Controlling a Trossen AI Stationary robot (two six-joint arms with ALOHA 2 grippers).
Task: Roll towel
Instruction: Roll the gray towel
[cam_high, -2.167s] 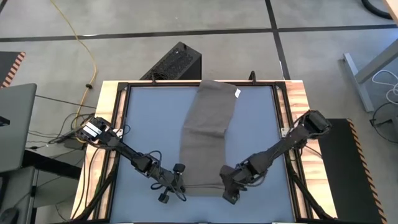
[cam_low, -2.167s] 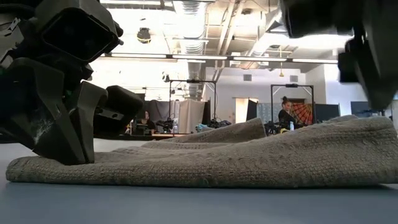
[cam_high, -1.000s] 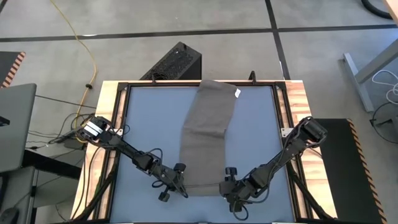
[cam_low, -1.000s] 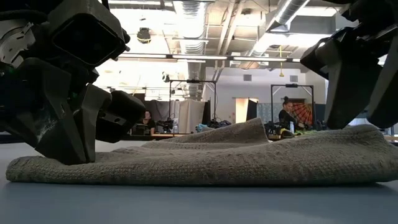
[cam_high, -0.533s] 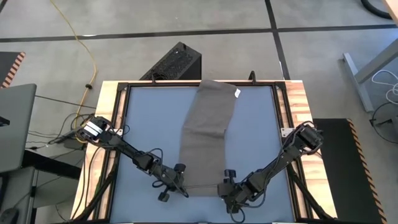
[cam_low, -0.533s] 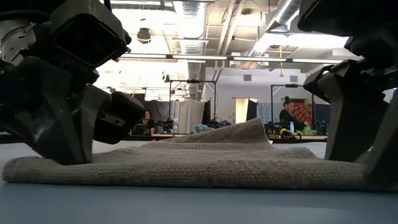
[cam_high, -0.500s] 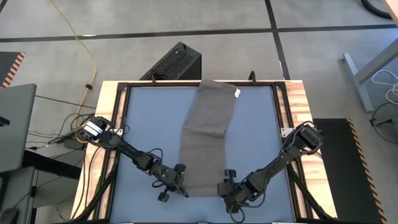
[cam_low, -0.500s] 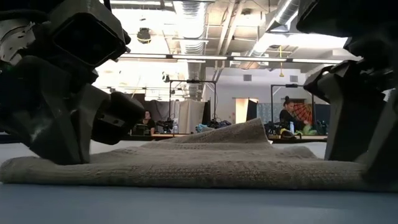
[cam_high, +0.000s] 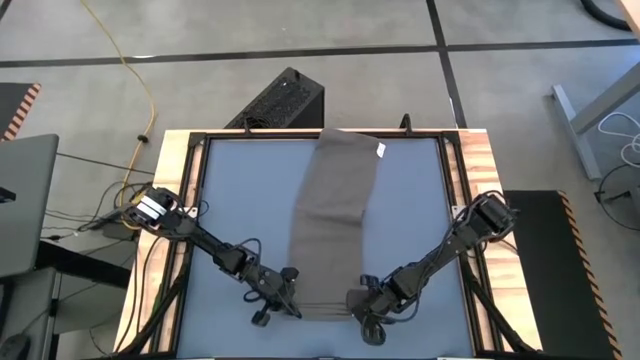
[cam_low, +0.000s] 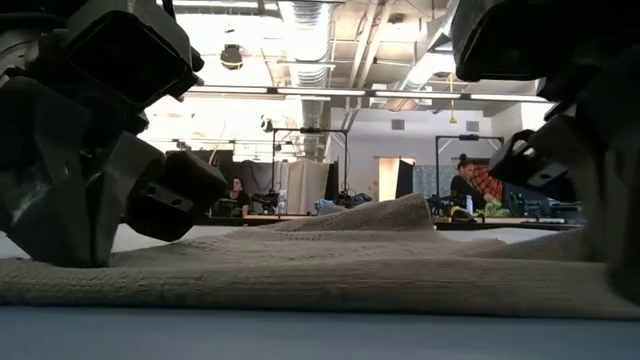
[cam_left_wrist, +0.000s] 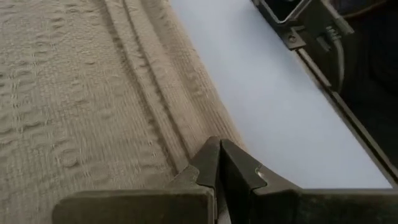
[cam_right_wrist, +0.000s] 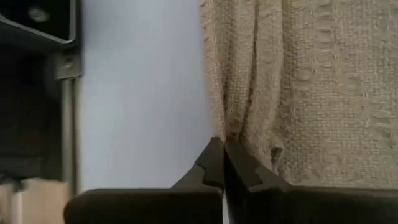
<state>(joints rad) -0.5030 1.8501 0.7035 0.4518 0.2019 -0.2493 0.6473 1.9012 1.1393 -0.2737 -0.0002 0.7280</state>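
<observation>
The taupe towel (cam_high: 335, 210) lies as a long strip on the blue-grey table (cam_high: 235, 200), running from the far edge to the near edge. Its white tag (cam_high: 381, 150) sits at the far right corner. My left gripper (cam_high: 291, 303) is shut on the near left corner and my right gripper (cam_high: 352, 303) on the near right corner. In the low view the towel's near end (cam_low: 330, 275) stretches flat between both grippers, with a low hump behind it. My left gripper pinches the towel's near left corner at its hemmed side edge (cam_left_wrist: 200, 144) between two shut fingers. The fingers slant down from the far left. The corner lies on the table. My right gripper pinches the towel's near right corner at its side edge (cam_right_wrist: 231, 134) between two shut fingers, slanting steeply down. The cloth puckers into small folds just ahead of the fingertips. The corner stays low at the table.
Bare table shows on either side of the towel (cam_high: 420, 210). A dark frame rail (cam_high: 195, 210) borders the table. A black box (cam_high: 280, 100) stands beyond the far edge. People sit far back in the room (cam_low: 462, 180).
My right gripper has sunk onto the towel's near right corner, rolled at the wrist, and shut from half open. The towel's near right end, humped up a second ago, now lies lower and flatter. My left gripper has stayed shut on its corner, tipping slightly.
</observation>
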